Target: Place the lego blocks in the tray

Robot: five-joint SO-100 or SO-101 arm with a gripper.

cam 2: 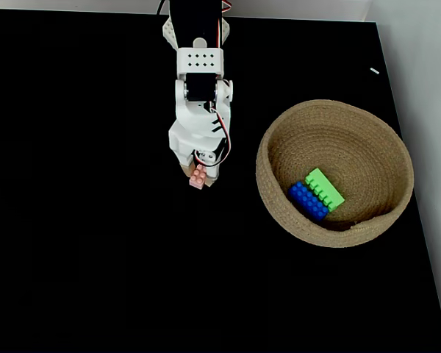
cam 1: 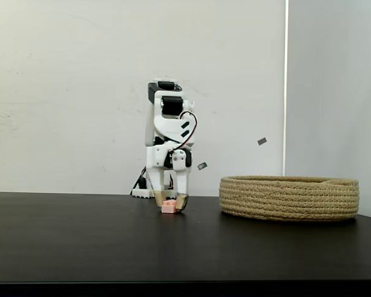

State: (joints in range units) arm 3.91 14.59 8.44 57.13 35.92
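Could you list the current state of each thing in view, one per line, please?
Pink lego brick: on the table outside the basket, between the gripper's fingers.
Gripper: lowered to the table, fingers on either side of the pink brick; whether it grips yet is unclear.
Green lego brick: lying in the basket, beside the blue one.
Blue lego brick: lying in the basket.
Rope basket: upright on the table, holding two bricks.

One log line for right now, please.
gripper around pink brick on table | green brick, blue brick in basket
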